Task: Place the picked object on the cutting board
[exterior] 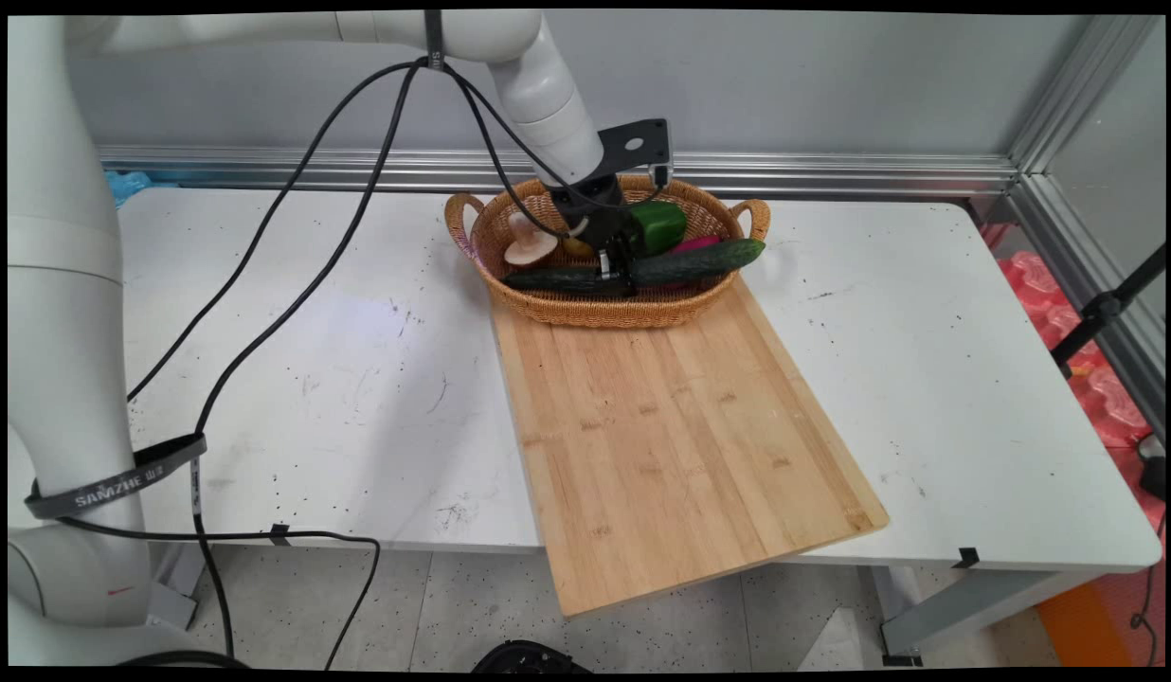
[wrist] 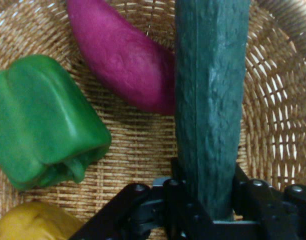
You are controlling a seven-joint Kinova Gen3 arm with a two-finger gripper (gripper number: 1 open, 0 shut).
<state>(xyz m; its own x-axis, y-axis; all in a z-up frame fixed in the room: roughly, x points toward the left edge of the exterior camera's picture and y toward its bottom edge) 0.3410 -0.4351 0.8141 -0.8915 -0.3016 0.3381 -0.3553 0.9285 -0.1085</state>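
While the arm reached down into the basket (exterior: 585,308) at the far edge of the tabletop (exterior: 927,379), the tool (exterior: 612,272) was closed on the cucumber (exterior: 699,260), its fingers pressed against both sides of it. In the hand view the cucumber (wrist: 210,100) ran straight up from between the fingers, and the grip sat near the middle. The cucumber lay across the basket's near side, one end poking over the right rim.

The cucumber's length looked like the main risk: even gripped near its middle, it could swing or slip out under its own weight. An end could also catch the rim and tug the basket.

A magenta sweet potato (wrist: 123,60) lay against the cucumber, touching it, and could be dragged along. A green pepper (wrist: 43,120) sat just beside, with something yellow (wrist: 33,222) at the basket's near corner in the hand view. A mushroom (exterior: 529,244) stood toward the basket's left end, apart from the tool. A bare cutting board (exterior: 680,436) stretched from the basket to the tabletop's near edge, overhanging it.
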